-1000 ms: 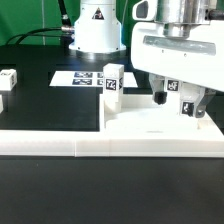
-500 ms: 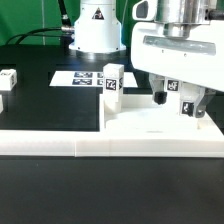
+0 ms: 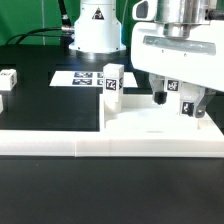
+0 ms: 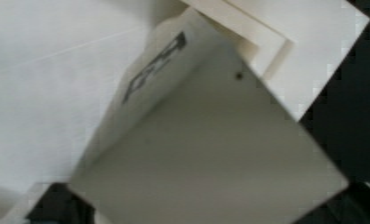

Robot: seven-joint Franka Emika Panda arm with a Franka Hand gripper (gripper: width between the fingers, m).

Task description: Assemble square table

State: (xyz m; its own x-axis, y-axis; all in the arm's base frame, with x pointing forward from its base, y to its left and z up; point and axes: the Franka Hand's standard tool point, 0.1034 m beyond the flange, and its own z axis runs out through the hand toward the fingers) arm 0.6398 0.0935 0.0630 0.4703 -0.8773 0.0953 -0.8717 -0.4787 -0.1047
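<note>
White claw [image 3: 175,100]: my jaws stand apart, astride a tagged leg [image 3: 187,103] (not clamped) | tabletop slab [image 3: 150,125]: beneath me, against the low wall [image 3: 60,145] | second leg [image 3: 111,82]: upright at slab's corner | loose legs [image 3: 8,80]: exterior view's left.

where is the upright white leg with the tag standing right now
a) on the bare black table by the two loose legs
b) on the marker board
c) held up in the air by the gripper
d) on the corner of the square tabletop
d: in the exterior view the leg stands upright on the corner of the square tabletop at that view's left, apart from the open gripper.
</note>
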